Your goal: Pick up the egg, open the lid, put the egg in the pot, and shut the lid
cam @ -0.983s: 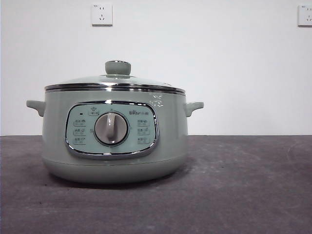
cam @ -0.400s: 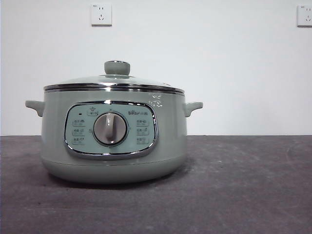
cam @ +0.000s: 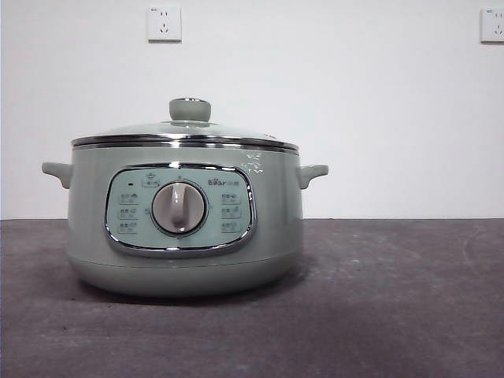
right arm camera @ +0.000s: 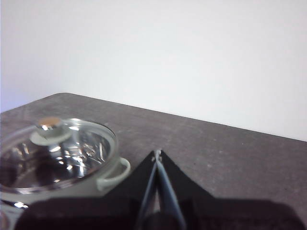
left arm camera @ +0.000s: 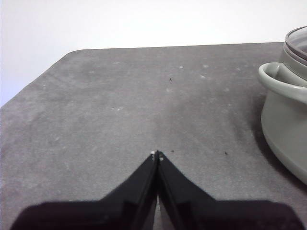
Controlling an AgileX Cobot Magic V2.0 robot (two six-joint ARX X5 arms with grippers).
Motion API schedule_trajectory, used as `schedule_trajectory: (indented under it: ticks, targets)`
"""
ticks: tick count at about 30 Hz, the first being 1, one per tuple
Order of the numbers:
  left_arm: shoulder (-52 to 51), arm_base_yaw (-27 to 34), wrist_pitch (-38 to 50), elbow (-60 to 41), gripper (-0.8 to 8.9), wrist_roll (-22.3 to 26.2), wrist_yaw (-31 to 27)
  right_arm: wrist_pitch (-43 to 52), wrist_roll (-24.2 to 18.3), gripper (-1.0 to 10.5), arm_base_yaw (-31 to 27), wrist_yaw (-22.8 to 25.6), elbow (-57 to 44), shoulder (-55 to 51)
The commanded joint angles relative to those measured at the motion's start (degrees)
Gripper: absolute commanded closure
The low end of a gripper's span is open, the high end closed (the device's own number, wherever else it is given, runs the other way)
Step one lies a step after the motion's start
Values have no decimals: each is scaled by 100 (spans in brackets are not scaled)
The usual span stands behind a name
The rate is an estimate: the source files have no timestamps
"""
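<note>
The dark grey, speckled table (cam: 394, 315) was seen stretching from the near edge to a white wall (cam: 378, 110), on which two white wall sockets (cam: 164, 24) were mounted high up.

On the left half of the table, the large squat sage-green electric cooking pot (cam: 185, 228) was stood upright, its chrome-framed control panel (cam: 180, 210) and round central dial (cam: 179, 208) turned toward the near side. A small side handle (cam: 313, 172) was seen at each side. The round clear glass lid with its shiny steel rim (cam: 185, 140) was seated closed on the pot, and the sage-green knob (cam: 190, 109) was seen at its top.

The small brown-orange oval egg could not be found in any view.

In the left wrist view, the left gripper (left arm camera: 157, 155) was held above bare table, its black jaws pressed together with nothing between them; the pot (left arm camera: 288, 120) was seen beside it, apart. In the right wrist view, the right gripper (right arm camera: 157, 153) was held higher than the lid (right arm camera: 57, 153), well clear of the pot's handle (right arm camera: 114, 175), its jaws likewise closed tip to tip and nothing was gripped. Neither gripper was shown in the front view.
</note>
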Motion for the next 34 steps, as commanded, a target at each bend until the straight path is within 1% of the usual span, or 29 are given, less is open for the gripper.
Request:
schedule_trajectory:
  ticks: [1, 5, 7, 12, 21, 25, 26, 28, 29, 34]
  targets:
    - [-15, 13, 15, -83, 816, -35, 17, 382, 118, 946, -9, 289, -905, -378]
    - [-15, 13, 15, -83, 817, -35, 17, 723, 372, 946, -9, 693, -1810, -866]
    - [-15, 13, 15, -83, 816, -33, 17, 761, 413, 946, -9, 846, -2146, -1071]
    - [-15, 13, 15, -83, 817, -35, 20, 754, 527, 946, -9, 852, -2708, -1434]
    - [-15, 13, 15, -83, 817, -35, 17, 339, 555, 946, -7, 946, -2946, -1602]
    - [-15, 13, 15, -83, 817, -35, 17, 321, 568, 946, -7, 942, -2986, -1602]
    - [-15, 13, 17, -83, 816, -35, 17, 323, 625, 946, -7, 942, -2986, -1602]
    - [-15, 13, 17, -83, 816, -35, 17, 323, 879, 946, -7, 944, -2986, -1602]
    - [-15, 13, 17, -83, 816, -35, 17, 328, 1128, 946, -7, 944, -2986, -1602]
    - [-15, 13, 17, -83, 816, -35, 17, 326, 1178, 946, -7, 955, -2986, -1602]
